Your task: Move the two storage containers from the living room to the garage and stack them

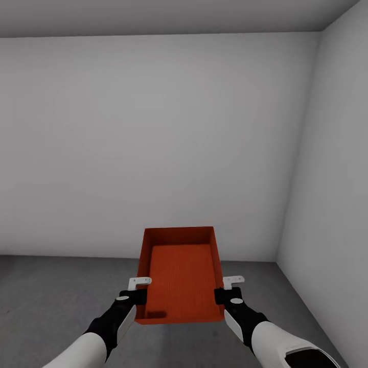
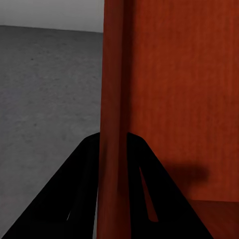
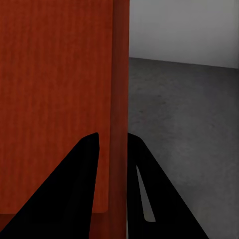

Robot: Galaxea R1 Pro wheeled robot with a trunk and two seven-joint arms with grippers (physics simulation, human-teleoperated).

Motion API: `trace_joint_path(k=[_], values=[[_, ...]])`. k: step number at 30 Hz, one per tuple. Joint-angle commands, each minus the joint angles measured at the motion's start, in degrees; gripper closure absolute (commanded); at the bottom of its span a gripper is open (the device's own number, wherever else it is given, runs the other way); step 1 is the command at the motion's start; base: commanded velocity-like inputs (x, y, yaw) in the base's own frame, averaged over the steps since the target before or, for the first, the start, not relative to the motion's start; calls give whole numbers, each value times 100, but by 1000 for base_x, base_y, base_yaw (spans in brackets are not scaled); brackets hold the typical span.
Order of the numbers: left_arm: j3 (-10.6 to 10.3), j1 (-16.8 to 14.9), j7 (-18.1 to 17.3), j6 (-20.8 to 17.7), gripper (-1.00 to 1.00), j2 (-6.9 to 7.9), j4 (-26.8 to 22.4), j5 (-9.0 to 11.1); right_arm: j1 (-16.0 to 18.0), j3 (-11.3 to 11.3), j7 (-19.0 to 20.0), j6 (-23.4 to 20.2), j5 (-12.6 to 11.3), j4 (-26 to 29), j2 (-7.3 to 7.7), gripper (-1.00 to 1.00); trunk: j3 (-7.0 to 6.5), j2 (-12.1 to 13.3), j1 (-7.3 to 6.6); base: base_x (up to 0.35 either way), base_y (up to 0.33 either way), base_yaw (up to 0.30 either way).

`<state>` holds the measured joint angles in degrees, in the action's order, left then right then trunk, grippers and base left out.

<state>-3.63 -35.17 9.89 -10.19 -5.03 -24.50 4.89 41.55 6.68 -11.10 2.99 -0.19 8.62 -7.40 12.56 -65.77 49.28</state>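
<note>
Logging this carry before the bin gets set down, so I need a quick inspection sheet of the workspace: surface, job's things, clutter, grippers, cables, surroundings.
Surface: dark grey mottled concrete floor.
Job's things: one red-orange storage container, lidless and empty, held up above the floor between both arms.
Clutter: nothing seen.
Grippers: left gripper shut on the container's left wall, one finger on each side of it; right gripper shut on the right wall the same way.
Cables: nothing seen.
Surroundings: plain grey-white wall ahead, meeting a side wall in a corner at the right; grey ceiling above.
</note>
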Motion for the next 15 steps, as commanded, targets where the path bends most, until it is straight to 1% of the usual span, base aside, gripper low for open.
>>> trace_joint_path(k=[1, 15], values=[[288, 1, 110, -44, 100, 12, -2, -6, 11, -334, -200, 132, 80, 16, 2, 100, 26, -47, 23, 0, 0, 0], [290, 1, 110, -44, 100, 12, -2, -6, 11, -334, -201, 141, 80, 16, 2, 100, 277, -608, 330, 0, 0, 0]])
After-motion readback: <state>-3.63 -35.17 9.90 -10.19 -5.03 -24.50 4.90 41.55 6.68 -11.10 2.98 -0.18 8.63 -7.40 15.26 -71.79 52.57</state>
